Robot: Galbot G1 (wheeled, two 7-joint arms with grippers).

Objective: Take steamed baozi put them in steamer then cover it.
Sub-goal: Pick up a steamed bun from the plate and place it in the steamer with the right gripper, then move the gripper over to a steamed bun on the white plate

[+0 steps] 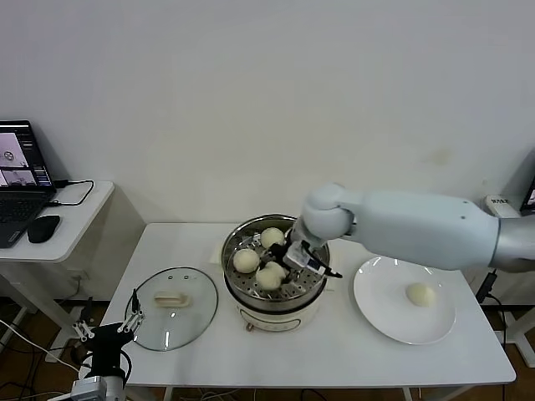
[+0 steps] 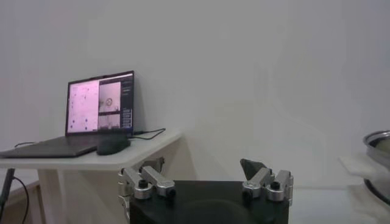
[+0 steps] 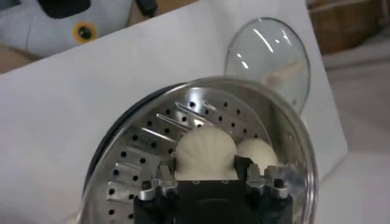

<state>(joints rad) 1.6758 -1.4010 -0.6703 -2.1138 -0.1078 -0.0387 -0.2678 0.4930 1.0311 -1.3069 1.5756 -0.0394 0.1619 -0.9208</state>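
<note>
The steamer [image 1: 272, 294] stands mid-table with three steamed baozi inside. My right gripper [image 1: 292, 257] reaches into it and is shut on one steamed baozi [image 3: 204, 149], low over the perforated tray [image 3: 146, 146]. The other two [image 1: 272, 237] [image 1: 246, 261] sit toward the steamer's back and left. One more baozi [image 1: 420, 294] lies on the white plate [image 1: 393, 322] at the right. The cover [image 1: 171, 313], a glass lid with a cream handle, lies flat on the table left of the steamer. My left gripper [image 1: 109, 324] waits open off the table's front left corner.
A side table [image 1: 79, 205] at the far left carries a laptop [image 1: 21, 171] and a mouse [image 1: 43, 227]. Cables hang below it near the left arm. The wall runs close behind the table.
</note>
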